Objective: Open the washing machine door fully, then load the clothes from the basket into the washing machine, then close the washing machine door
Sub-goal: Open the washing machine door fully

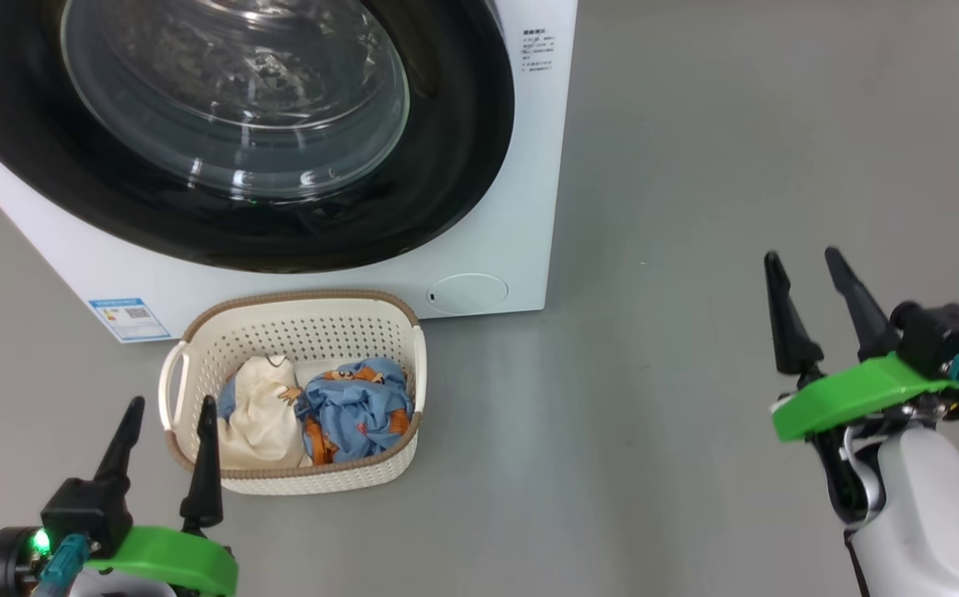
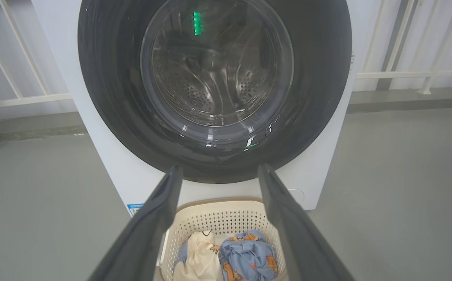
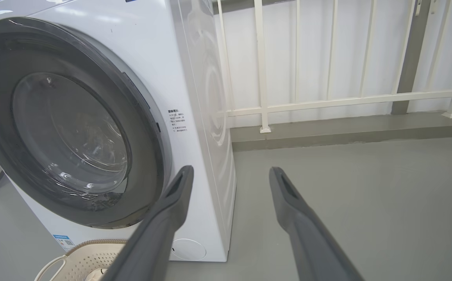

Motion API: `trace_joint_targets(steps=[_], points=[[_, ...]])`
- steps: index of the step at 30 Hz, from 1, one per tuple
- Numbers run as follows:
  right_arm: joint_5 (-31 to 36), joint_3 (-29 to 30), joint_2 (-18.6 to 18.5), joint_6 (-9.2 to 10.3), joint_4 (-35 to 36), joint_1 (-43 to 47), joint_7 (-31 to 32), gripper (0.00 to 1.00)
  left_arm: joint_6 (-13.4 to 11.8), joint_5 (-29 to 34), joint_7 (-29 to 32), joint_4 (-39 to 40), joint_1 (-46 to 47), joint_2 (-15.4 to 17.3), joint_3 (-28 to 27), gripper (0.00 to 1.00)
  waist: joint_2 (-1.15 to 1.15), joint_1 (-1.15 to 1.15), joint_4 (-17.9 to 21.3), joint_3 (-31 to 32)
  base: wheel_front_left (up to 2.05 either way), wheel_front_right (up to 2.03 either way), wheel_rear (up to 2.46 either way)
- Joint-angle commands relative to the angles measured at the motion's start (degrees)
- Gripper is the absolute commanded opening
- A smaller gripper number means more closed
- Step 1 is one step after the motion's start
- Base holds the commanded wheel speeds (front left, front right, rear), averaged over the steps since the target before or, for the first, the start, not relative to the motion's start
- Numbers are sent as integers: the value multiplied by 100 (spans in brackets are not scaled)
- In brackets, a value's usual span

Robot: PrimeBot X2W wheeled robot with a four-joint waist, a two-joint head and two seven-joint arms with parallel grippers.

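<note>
Before the washing machine door (image 1: 462,166), the basket (image 1: 322,479) lies long-axis left-right; both jaws wide.

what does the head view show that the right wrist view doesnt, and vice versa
Head view: the light blue printed garment lying in the basket. Right wrist view: the white railing and the wall behind it, next to the machine's side panel. Both: the washing machine with its door shut, the basket's brown rim and the round white flap.
</note>
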State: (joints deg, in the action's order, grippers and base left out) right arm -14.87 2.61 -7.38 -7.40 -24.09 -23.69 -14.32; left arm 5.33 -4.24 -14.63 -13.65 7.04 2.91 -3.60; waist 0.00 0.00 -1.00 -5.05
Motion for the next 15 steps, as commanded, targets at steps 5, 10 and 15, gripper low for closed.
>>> trace_joint_targets(steps=[5,10,15], points=[[-417,42,37,-9,93,-501,-68,97,56,19,-37,247,69,70,-137,100,0,0,-80,-45,0,0,0],[-945,295,29,-9,-29,-794,-68,0,83,39,-37,315,62,59,-102,100,0,0,-171,-100,0,0,0],[-2076,669,130,-9,-372,-1110,17,0,105,55,-37,352,107,52,-80,100,0,0,-266,-204,0,0,0]])
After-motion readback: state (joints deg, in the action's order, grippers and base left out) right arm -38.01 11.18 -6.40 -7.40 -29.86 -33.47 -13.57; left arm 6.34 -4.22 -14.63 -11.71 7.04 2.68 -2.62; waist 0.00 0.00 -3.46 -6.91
